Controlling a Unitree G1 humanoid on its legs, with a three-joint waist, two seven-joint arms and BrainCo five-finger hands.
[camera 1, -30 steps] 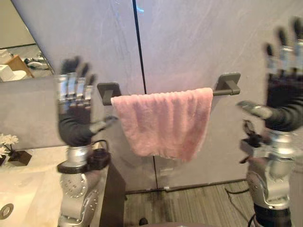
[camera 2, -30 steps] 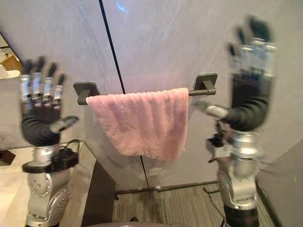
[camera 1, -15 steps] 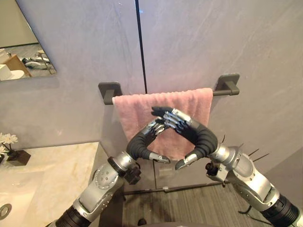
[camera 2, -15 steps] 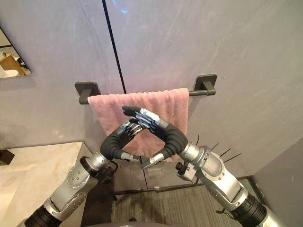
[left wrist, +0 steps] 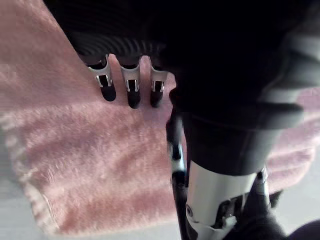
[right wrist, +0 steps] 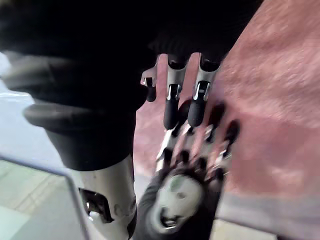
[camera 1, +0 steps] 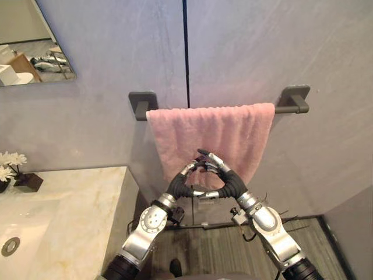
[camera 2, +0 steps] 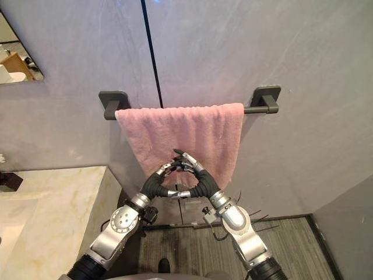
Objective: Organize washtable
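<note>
- Hanging over a dark grey metal wall bar (camera 1: 282, 108) across the middle of the frame, a pink fluffy towel (camera 1: 210, 131) drapes down the grey wall. Its left edge sits just beside the left bracket, and a short bare stretch of bar shows between its right edge and the right bracket.
- Rising from the lower middle, the left hand (camera 1: 182, 179) stands in front of the towel's lower part, fingers straight and close side by side, angled up to the right.
- From the lower right the right hand (camera 1: 227, 178) mirrors it, fingers straight and leaning up to the left.
- The fingertips of the two hands meet in a peak (rather like a small roof) before the towel's bottom hem, and the two thumbs point toward each other lower down.
- In the left wrist view that hand's fingers (left wrist: 132, 90) lie straight in a row over the pink pile, with none curled round the cloth.
- In the right wrist view its fingers (right wrist: 171, 102) are straight too, their dark tips overlapping the tips of the other hand, with the towel behind both.
- Whether any finger actually presses the cloth, I cannot tell.
- A pale marble countertop (camera 1: 76, 216) fills the lower left, with a round metal sink drain (camera 1: 9, 247) near the left edge.
- White flowers in a dark square pot (camera 1: 13, 169) stand at the left edge, and a wall mirror (camera 1: 35, 41) sits in the upper left.
</note>
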